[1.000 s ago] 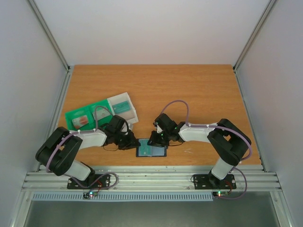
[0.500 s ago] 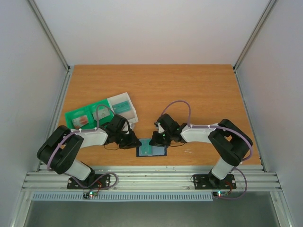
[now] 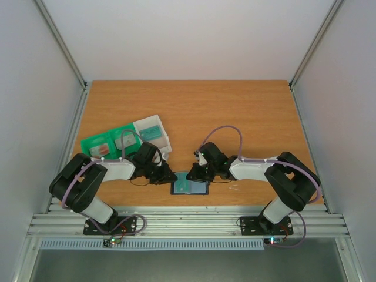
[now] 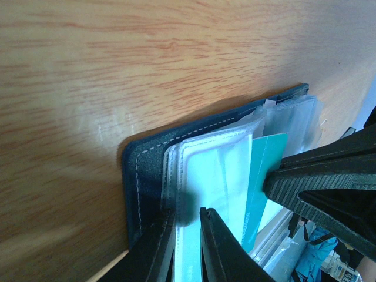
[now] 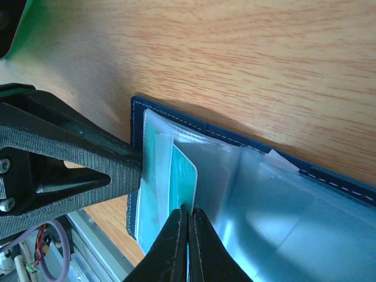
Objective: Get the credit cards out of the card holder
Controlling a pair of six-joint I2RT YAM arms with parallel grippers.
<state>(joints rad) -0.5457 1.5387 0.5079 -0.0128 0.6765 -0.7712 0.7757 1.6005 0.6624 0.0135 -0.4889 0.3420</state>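
We are working low over the table (image 3: pixel 235 111) with both arms, the two grippers meeting tip to tip over the open card holder (image 3: pixel 191 189).

Our left gripper (image 3: pixel 167 177) is resting on the card holder (image 4: pixel 141 170) at the end nearest it. In the left wrist view the left gripper (image 4: pixel 188 214) is standing narrow. One finger is lying against the dark stitched cover and the other is lying on the inner side of the clear pockets (image 4: pixel 217 164), so both tips are sitting on top of the holder, inside its edge.

Straight ahead of these fingertips, the teal credit card (image 4: pixel 267 158) is poking out of a pocket. A ribbed finger (image 4: pixel 317 182) of the other arm is touching its far edge.

Our right gripper (image 3: pixel 191 175) is pinching that teal credit card (image 5: pixel 183 176). In the right wrist view the right gripper (image 5: pixel 188 210) is showing its fingers almost together, with only the card's thin edge between the tips. The card is rising straight ahead of them, partly out of its pocket. The card holder (image 5: pixel 136 123) is lying flat beyond and to both sides of these fingertips. The left arm's finger (image 5: pixel 70 158) is bearing on its end, off to this gripper's left.

Behind the left gripper, well apart from the holder, a green bin (image 3: pixel 108 144) and a white bin (image 3: pixel 153 132) are sitting side by side.
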